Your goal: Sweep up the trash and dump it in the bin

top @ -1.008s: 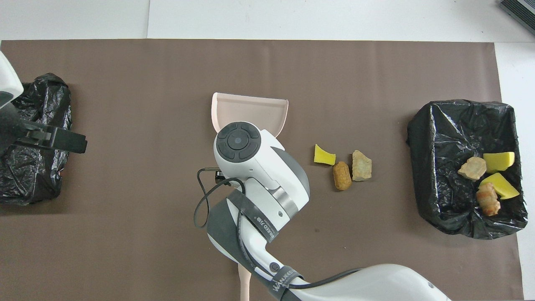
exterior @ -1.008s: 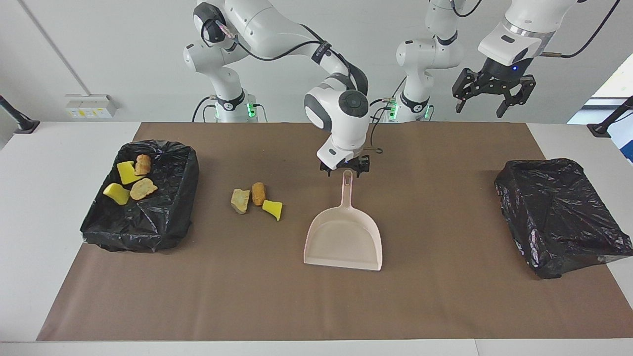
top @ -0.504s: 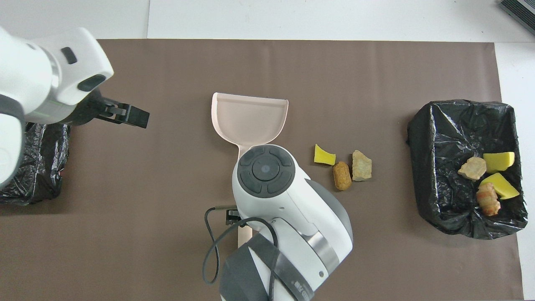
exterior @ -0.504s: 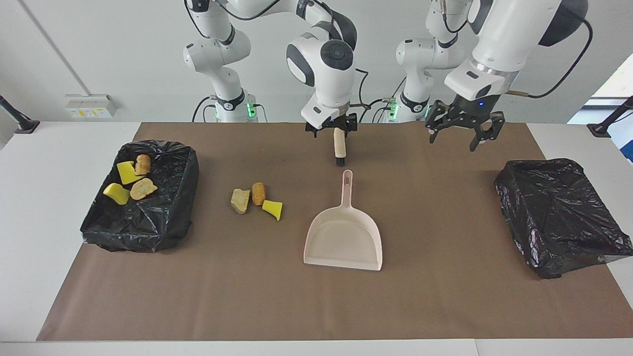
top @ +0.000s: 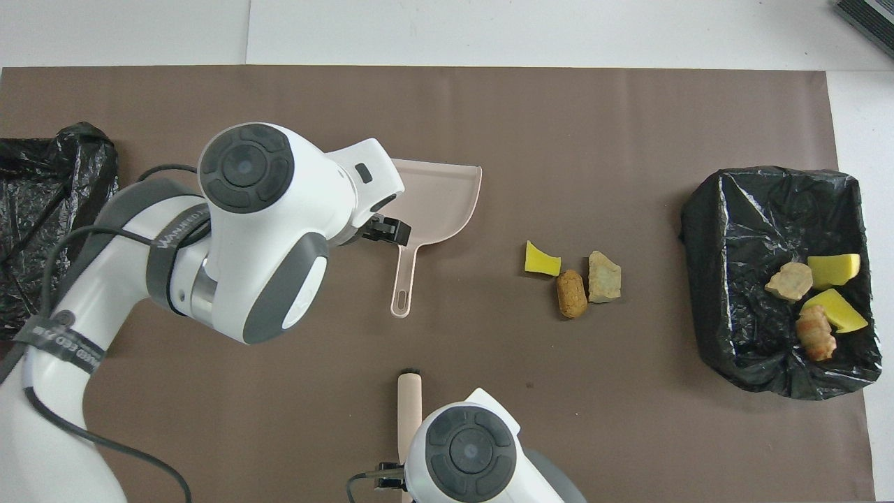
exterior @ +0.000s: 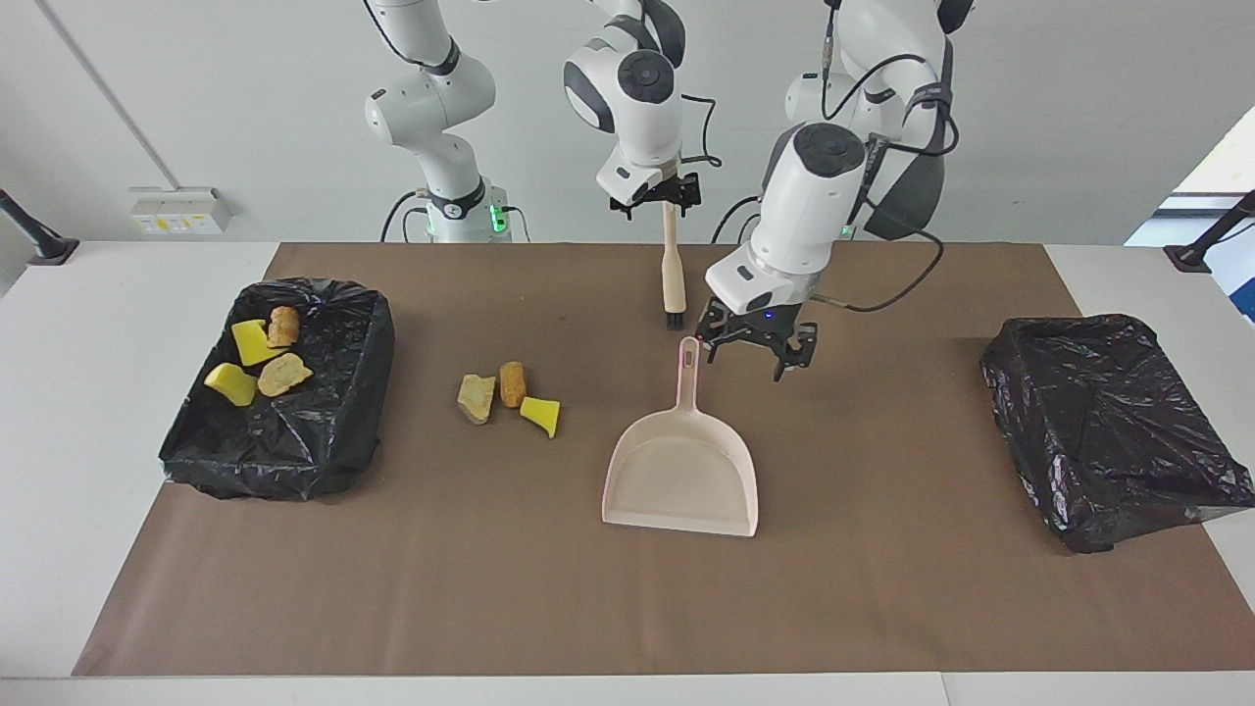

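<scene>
A pink dustpan (exterior: 683, 471) lies mid-mat with its handle toward the robots. My left gripper (exterior: 750, 358) hovers high and open just beside that handle, toward the left arm's end. Overhead, only one of its fingers (top: 385, 229) shows past the arm. My right gripper (exterior: 662, 204) is raised at the robots' edge, open above the end of a wooden brush (exterior: 672, 265). The brush lies on the mat, with its bristles near the handle's tip. Three pieces of trash (exterior: 512, 384) sit on the mat beside the dustpan, toward the right arm's end. The black-lined bin (exterior: 368, 343) there holds several more.
A second black-lined bin (exterior: 1108, 422) stands at the left arm's end with nothing showing inside. A brown mat (exterior: 882, 588) covers most of the white table. Overhead, the left arm hides part of the dustpan (top: 447, 195), and the brush (top: 409, 412) runs under the right wrist.
The right gripper rose and drew back toward the robots from the dustpan's handle end, so more of the brush shows. The left gripper swung down from above the empty bin's end to the dustpan's handle.
</scene>
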{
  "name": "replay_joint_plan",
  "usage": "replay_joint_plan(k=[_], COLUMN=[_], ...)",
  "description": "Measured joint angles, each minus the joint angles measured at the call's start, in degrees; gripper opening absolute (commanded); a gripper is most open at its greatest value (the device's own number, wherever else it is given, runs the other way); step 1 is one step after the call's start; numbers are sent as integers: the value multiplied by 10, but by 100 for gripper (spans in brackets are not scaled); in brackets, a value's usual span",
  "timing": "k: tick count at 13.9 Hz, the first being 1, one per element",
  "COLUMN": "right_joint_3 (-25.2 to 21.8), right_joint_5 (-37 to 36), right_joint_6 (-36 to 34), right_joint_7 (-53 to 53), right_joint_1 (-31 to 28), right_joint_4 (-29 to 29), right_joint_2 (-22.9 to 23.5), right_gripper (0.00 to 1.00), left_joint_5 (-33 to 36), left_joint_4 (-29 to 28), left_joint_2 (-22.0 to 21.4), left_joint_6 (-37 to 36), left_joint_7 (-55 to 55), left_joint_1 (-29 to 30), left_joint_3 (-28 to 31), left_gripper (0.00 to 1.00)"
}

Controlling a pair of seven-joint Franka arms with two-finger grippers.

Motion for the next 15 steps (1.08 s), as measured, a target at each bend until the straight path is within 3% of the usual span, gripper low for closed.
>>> replay_joint_plan(k=[5, 10, 11, 12, 13, 15], right_joint_3=[0, 1, 1, 0, 0, 0], right_joint_5=[7, 7, 7, 7, 7, 7], right_joint_6=[112, 183, 195, 202, 205, 206], right_joint_7=[45, 65, 65, 65, 65, 65], right_joint_1=[62, 99, 102, 105, 107, 109], right_joint_4=[-78, -91, -96, -100, -102, -103], right_joint_2=[-4, 39, 43, 46, 47, 47], right_gripper=[100, 99, 95, 81, 60, 15], left_joint_5=[0, 0, 0, 0, 0, 0], left_joint_4=[-58, -72, -76, -80, -83, -87], left_joint_2=[40, 42, 42, 42, 42, 42], left_joint_6=[96, 102, 103, 105, 110, 116], left_joint_7=[-20, -20, -20, -20, -20, -20], left_joint_1=[-37, -37, -38, -38, -39, -41], left_joint_3=[0, 5, 4, 4, 4, 2], left_gripper=[100, 100, 100, 100, 100, 90])
